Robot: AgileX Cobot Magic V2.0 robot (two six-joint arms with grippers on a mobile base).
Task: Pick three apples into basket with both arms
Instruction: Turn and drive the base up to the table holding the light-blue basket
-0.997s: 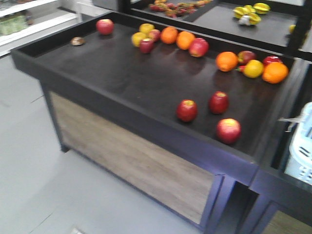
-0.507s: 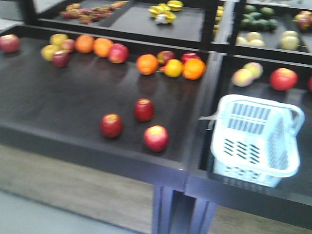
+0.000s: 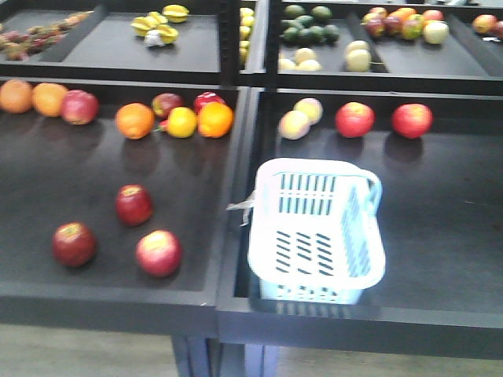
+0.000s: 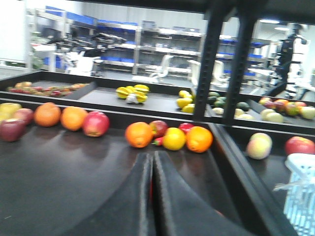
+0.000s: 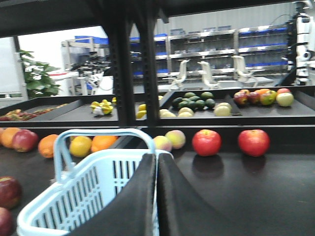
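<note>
Three dark red apples lie in the left bin in the front view: one (image 3: 134, 205) farther back, one (image 3: 74, 243) at front left, one (image 3: 159, 253) at front right. The pale blue basket (image 3: 317, 236) stands empty in the right bin, just past the divider. Neither arm shows in the front view. In the left wrist view my left gripper (image 4: 151, 158) is shut and empty in front of the left bin, and a sliver of red shows behind its fingers. In the right wrist view my right gripper (image 5: 156, 158) is shut and empty short of the basket (image 5: 83, 189). Two apples (image 5: 7, 191) show at that view's left edge.
Oranges (image 3: 134, 120) and a yellow fruit (image 3: 181, 122) lie at the back of the left bin. Two red apples (image 3: 354, 119) and pale apples (image 3: 295, 124) lie behind the basket. A raised divider (image 3: 240, 169) separates the bins. Upper shelves hold more fruit behind black posts (image 4: 209, 59).
The front view has swung to the right. The three apples moved from the middle of the frame to the left, and the basket has come fully into view.
</note>
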